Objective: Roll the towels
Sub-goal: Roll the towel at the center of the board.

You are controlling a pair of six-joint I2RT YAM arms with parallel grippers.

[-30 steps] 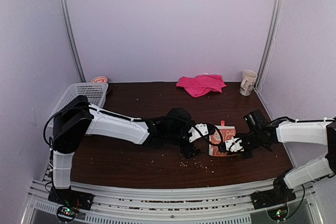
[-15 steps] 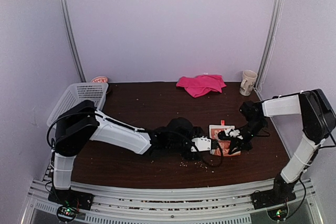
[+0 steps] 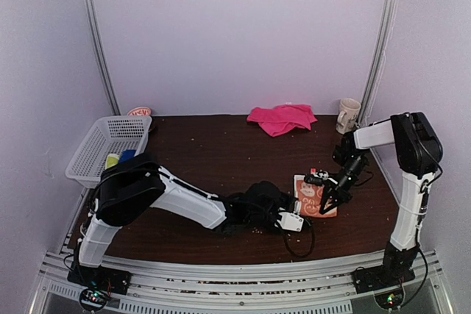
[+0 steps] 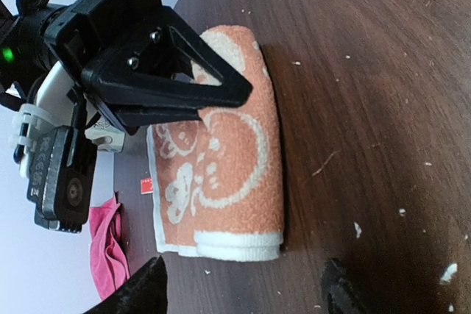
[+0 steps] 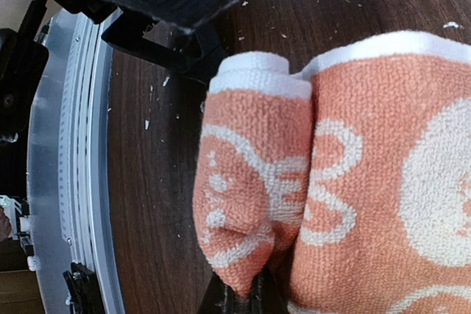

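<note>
1. Right claw first: the jaws are pinched tight on a curled lip of the orange towel. I'm gripping it so the curl can't flop open.
2. That lip stands up as a fat lobe right beside the main body of the cloth, touching it. I judge the roll is started but not finished.
3. Left claw now: the jaws are wide with nothing between them. The tips sit on either side of the towel's white-hemmed end and just short of it.
4. I read that as lining up to straddle the bundle and steady it while the other side turns the cloth.
5. The hemmed end shows doubled layers, so the towel lies as a thick, narrow pad. It rests flat on the table, right of centre and between the two arms.
6. Further out, the pink towel sits crumpled at the far edge, well apart from both claws. It isn't rolled, so I reckon half the job remains.
7. The basket is at the far left and the mug is in the far right corner. Both are well away from the work.
</note>
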